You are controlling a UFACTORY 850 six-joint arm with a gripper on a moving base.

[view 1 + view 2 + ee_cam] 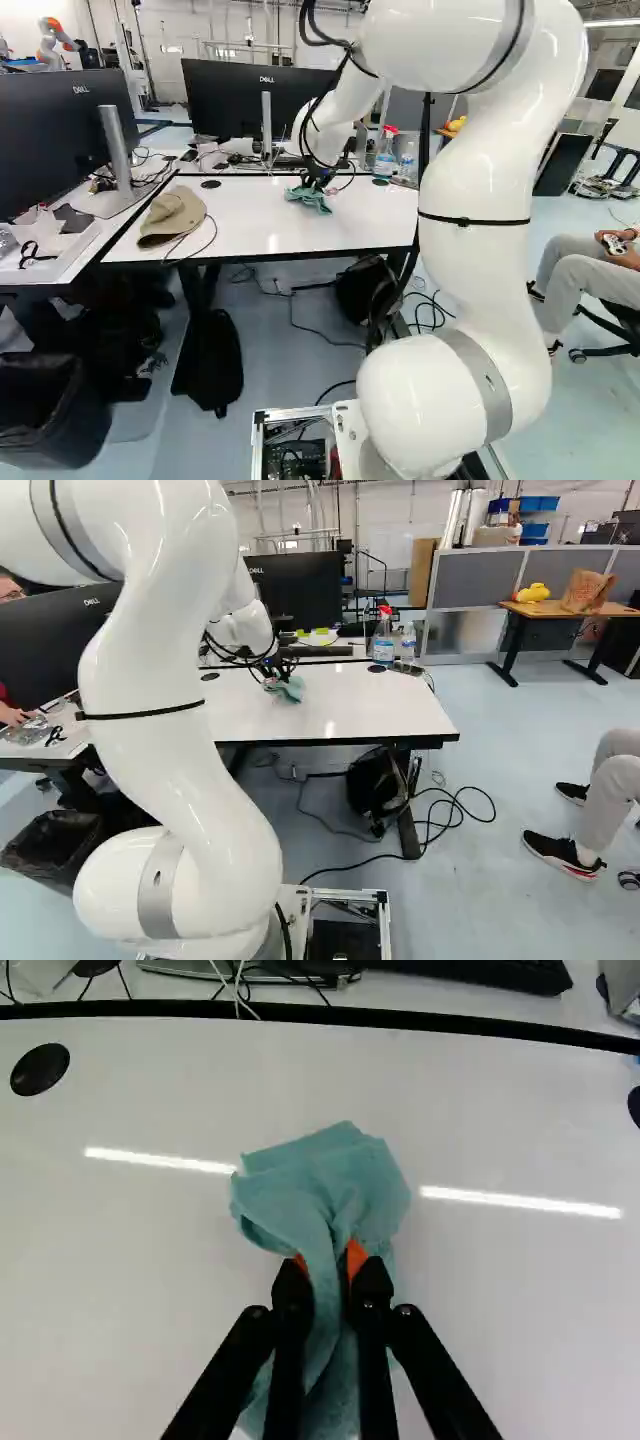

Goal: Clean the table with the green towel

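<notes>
Over the white table (260, 225), my gripper (312, 182) points down at the green towel (309, 198), roughly mid-table in the left base view. In the wrist view both fingers of the gripper (332, 1265) pinch a bunched fold of the towel (325, 1185) from two sides. Some cloth spreads ahead of the fingertips and more lies beneath the fingers. The towel appears to rest on the tabletop.
A tan cap (172, 215) lies on the table's left part. Spray bottle (383, 638) and a second bottle (408, 642) stand near the far right corner. Monitors (255, 98) and cables line the back. Another robot (55, 40) is far off. A backpack (378, 785) lies underneath.
</notes>
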